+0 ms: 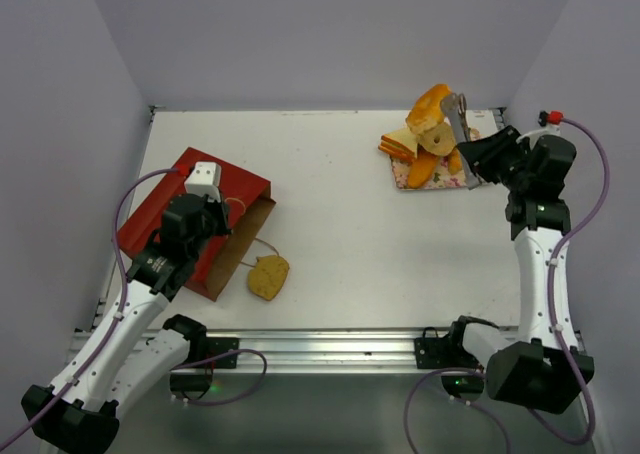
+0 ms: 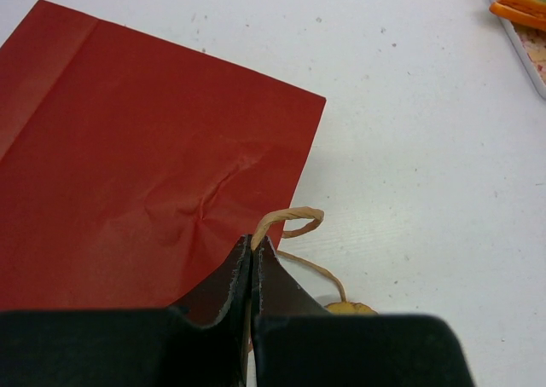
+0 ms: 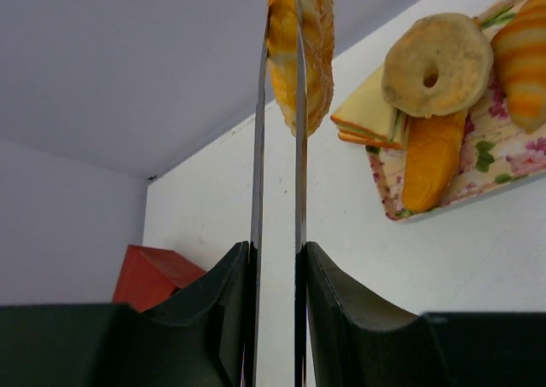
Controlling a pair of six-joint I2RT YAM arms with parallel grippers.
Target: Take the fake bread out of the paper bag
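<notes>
Worryingly, the golden fake bread roll (held high) could slip from slim metal tongs clamped in the right claw, far right of the flat red paper bag.

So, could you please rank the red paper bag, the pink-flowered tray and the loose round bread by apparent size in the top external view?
1. flat red paper bag, clearly largest.
2. pink-flowered rectangular tray, partly hidden.
3. round tan fake bread by the bag's mouth, smallest.

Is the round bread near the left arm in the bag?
Out: the round bread lies on the table just past the paper bag's mouth.
</notes>
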